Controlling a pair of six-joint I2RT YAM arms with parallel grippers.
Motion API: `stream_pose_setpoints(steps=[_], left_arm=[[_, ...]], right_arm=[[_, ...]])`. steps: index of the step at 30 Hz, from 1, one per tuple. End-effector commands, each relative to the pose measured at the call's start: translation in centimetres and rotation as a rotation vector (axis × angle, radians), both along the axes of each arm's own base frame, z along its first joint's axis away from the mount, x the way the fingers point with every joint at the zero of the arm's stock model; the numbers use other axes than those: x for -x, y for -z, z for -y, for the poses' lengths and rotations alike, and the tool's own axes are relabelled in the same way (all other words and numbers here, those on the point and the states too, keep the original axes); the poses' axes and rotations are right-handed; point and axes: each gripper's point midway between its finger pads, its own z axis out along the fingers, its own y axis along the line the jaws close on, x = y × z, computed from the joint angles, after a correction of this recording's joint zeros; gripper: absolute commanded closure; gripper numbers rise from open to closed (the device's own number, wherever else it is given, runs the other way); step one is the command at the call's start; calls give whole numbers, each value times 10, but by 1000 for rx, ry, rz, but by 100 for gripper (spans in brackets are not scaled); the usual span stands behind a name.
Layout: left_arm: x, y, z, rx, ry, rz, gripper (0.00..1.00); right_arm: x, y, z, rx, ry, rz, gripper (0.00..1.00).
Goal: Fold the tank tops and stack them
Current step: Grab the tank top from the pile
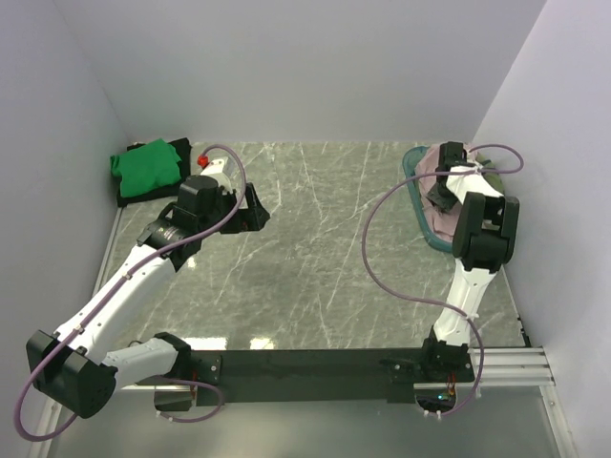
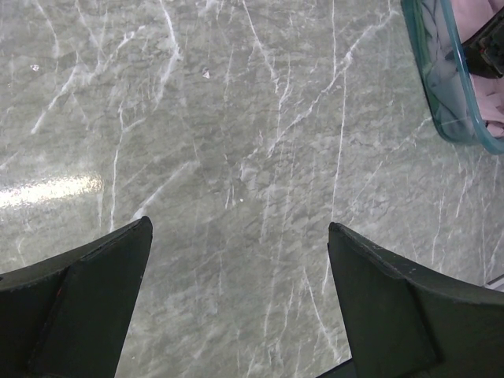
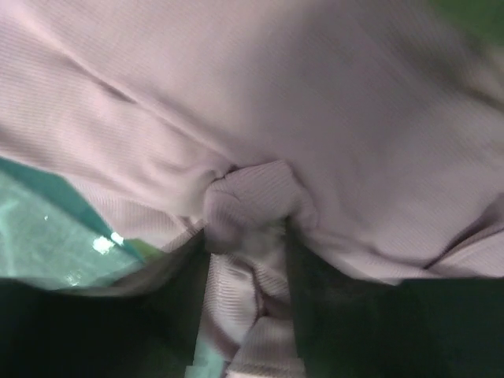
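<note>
Left hand (image 2: pixel 236 228) spread wide, right hand (image 3: pixel 246 236) outstretched, pinching pink tank top (image 3: pixel 315 118)

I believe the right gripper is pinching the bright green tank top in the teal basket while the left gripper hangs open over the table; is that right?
Not quite: the right wrist view shows the right gripper pinching the dusty pink tank top, not a green one. The teal basket and the open left gripper over the table are as stated.

right gripper (image 1: pixel 441 189) in basket (image 1: pixel 418 210) on pink tank top (image 1: pixel 441 225) | green tank top (image 1: pixel 145 164) far-left corner
</note>
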Motion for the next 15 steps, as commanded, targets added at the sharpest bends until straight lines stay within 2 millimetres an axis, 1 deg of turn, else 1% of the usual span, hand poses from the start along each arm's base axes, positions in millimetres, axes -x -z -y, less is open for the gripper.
stream_pose_setpoints(steps=[1,3,4,5,6,8,10,12,13,14,15], left_arm=[[1,-7,1,11,18,28,0],[0,-7,1,10,18,29,0],[0,-8,1,14,18,28,1],[0,-7,1,13,16,29,0],[0,-7,1,13,16,29,0],[0,-7,0,12,11,29,1],[0,-7,1,12,12,29,0],[-1,-9,1,16,10,33,1],[-1,-8,1,15,11,29,1],[-1,-9,1,17,13,32,0],[-1,-9,2,17,14,32,1]], right_arm=[[-17,-12,14,-4,16,50,66],[-21,-20,19,-5,22,67,83],[-26,-28,21,-3,22,86,97],[-27,-33,23,2,22,91,100],[-27,-40,24,6,23,89,100],[-33,-62,26,22,17,129,100],[-37,-97,28,40,20,191,100],[-38,-123,30,57,24,237,100],[-39,-151,30,71,23,291,100],[-39,-166,31,79,21,316,100],[-35,-185,31,89,25,344,100]])
